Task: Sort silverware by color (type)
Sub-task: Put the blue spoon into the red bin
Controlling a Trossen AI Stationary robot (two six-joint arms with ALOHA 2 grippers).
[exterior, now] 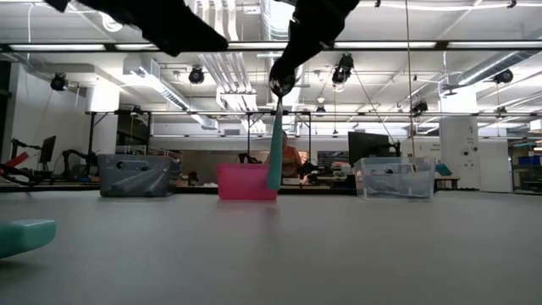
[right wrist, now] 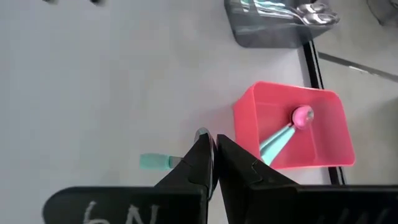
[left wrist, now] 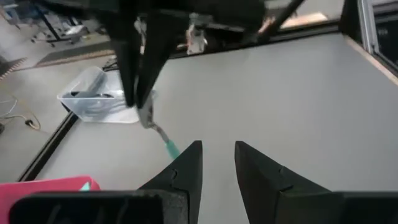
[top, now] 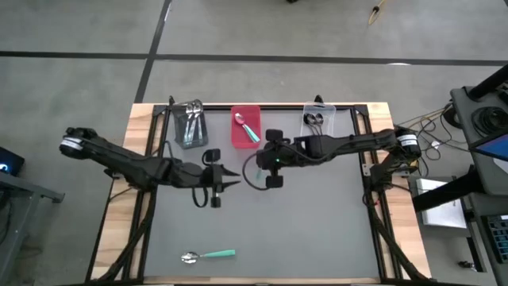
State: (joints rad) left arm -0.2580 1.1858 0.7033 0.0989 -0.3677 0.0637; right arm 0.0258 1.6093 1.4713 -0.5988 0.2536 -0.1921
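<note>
So the right gripper [right wrist: 214, 163] is pinched tight on a teal-handled silver spoon [exterior: 276, 152], holding it by the bowl end so the handle dangles straight down in the low view; it's up in the air over the grey table [top: 317, 230], just in front of the pink plastic rectangular bin [top: 245, 127], which already has two spoons with teal handles [right wrist: 281, 138] lying in it. The left gripper [top: 230, 182] sits mid-table beside it, fingers a little apart and holding nothing. Another teal-handled spoon [top: 208, 255] lies alone near the front edge of the table.

What I'd worry about: that grip is right on the rounded bowl — slick metal, narrow contact — so the spoon could swing or slip out mid-carry; if it lets go early the handle lands on the bin's rim and the spoon tips back onto the table. The two grippers are also near each other, so a careless sideways move could bump them.
</note>
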